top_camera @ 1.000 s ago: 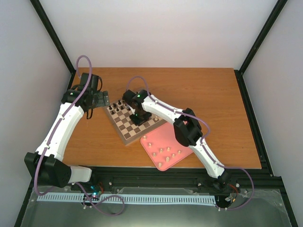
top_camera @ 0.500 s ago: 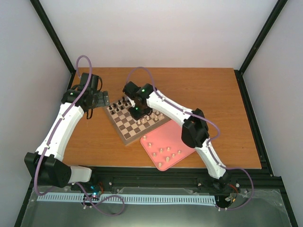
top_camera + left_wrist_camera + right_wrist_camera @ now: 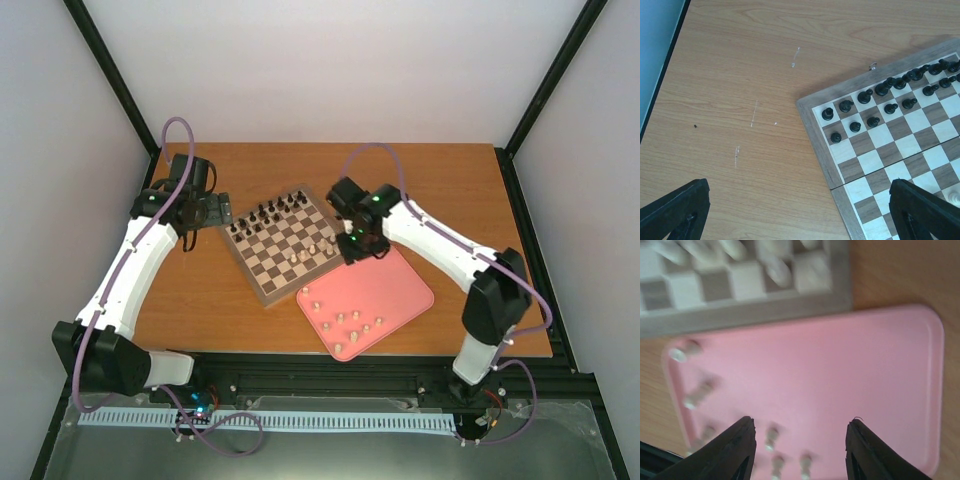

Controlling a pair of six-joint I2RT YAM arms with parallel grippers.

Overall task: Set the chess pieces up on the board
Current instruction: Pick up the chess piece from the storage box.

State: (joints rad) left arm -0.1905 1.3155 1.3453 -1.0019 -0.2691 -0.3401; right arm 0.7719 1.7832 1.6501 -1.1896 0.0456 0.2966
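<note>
Several pale chess pieces [image 3: 345, 322] lie at the near end of the pink tray [image 3: 405, 290]; right gripper [image 3: 355, 247] hangs over its far edge, jaws apart, empty. Beyond, the board [image 3: 268, 264] holds a few pale pcs; left gripper [image 3: 215, 212] sits beside its left corner, jaws wide. Step: fetch. Next move needs a descent w/ fingers astride one pc.

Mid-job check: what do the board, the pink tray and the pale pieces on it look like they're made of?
Board: wood, matte, with grain showing on its tan border and dark squares. Pink tray: probably moulded plastic, going by its smooth, uniform colour, rounded corners and raised rim. Pale chess pieces: cream, perhaps light wood or plastic; they are too small and blurred to tell.
</note>
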